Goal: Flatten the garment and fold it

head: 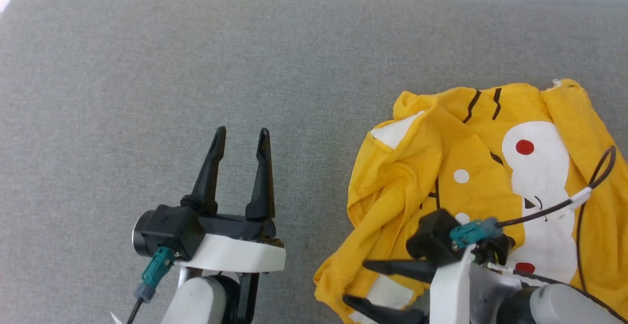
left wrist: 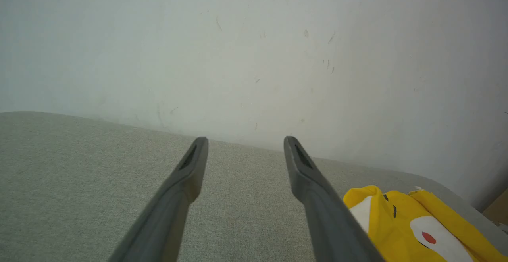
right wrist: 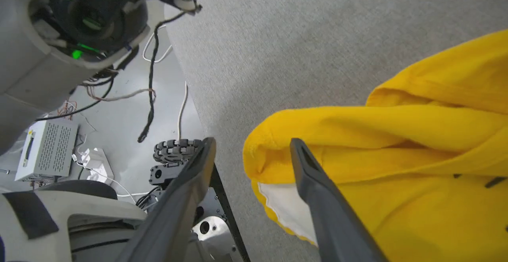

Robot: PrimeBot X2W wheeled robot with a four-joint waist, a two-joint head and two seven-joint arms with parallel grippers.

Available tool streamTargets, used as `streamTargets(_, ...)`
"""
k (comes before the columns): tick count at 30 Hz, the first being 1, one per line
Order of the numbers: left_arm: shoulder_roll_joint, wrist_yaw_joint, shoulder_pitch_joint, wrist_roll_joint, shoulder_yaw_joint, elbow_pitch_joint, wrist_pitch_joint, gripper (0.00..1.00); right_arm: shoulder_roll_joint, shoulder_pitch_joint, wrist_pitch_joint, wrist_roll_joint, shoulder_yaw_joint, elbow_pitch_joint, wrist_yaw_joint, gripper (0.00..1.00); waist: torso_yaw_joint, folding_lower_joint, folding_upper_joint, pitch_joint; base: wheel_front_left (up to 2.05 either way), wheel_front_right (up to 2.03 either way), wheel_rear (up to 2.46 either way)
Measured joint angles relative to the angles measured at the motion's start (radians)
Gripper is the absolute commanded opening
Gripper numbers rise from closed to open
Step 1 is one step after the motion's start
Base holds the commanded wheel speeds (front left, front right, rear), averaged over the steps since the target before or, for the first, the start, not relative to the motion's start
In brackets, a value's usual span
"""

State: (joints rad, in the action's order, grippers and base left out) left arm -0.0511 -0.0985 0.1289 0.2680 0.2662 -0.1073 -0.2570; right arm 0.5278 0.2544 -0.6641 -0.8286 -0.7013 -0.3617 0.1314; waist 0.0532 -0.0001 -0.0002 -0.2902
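The garment [head: 471, 167], a bright yellow T-shirt with white patches and a cartoon face print, lies crumpled at the right of the grey table [head: 147, 68]. My left gripper [head: 243, 132] stands open over bare table to the garment's left, nothing between its fingers. In the left wrist view the left gripper [left wrist: 245, 141] points toward the wall, with the garment [left wrist: 401, 222] at the lower right. My right gripper [head: 355, 282] is open at the garment's near left corner, fingers pointing left. In the right wrist view the right gripper [right wrist: 253, 143] straddles the folded yellow edge of the garment [right wrist: 397, 143] without closing on it.
A pale wall [left wrist: 254, 55] rises behind the table's far edge. The table's near edge [right wrist: 198, 115] runs beside my right gripper, with the robot base, an omni wheel [right wrist: 174, 151], loose cables and a white box [right wrist: 45, 151] on the floor below. A black cable [head: 593, 181] loops over the garment.
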Motion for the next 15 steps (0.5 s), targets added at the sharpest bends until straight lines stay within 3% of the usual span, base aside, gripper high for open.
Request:
streamTargets(4, 0.000, 0.001, -0.007, 0.007, 0.001, 0.004, 0.000, 1.00, -0.043, 0.007, 0.091, -0.014, 0.050, -0.016, 0.000, 1.00, 0.003, 0.0000, 0.0000, 0.015, 0.00, 0.00, 0.00)
streamTargets(8, 0.000, 0.001, -0.018, 0.006, 0.000, 0.004, 0.000, 1.00, -0.097, 0.004, 0.242, 0.035, 0.222, -0.021, 0.000, 1.00, 0.003, 0.0000, 0.0000, 0.024, 0.00, 0.00, 0.00)
streamTargets(12, 0.000, 0.001, -0.030, -0.001, -0.005, -0.004, 0.000, 1.00, -0.167, -0.032, 0.406, 0.251, 0.471, -0.008, 0.000, 1.00, -0.001, 0.0001, 0.0000, 0.019, 0.00, 0.00, 0.00)
streamTargets(15, 0.000, 0.001, -0.040, -0.017, -0.009, -0.016, 0.000, 1.00, -0.262, -0.104, 0.508, 0.401, 0.659, 0.010, 0.000, 1.00, -0.006, 0.0001, 0.0000, 0.008, 0.00, 0.00, 0.00)
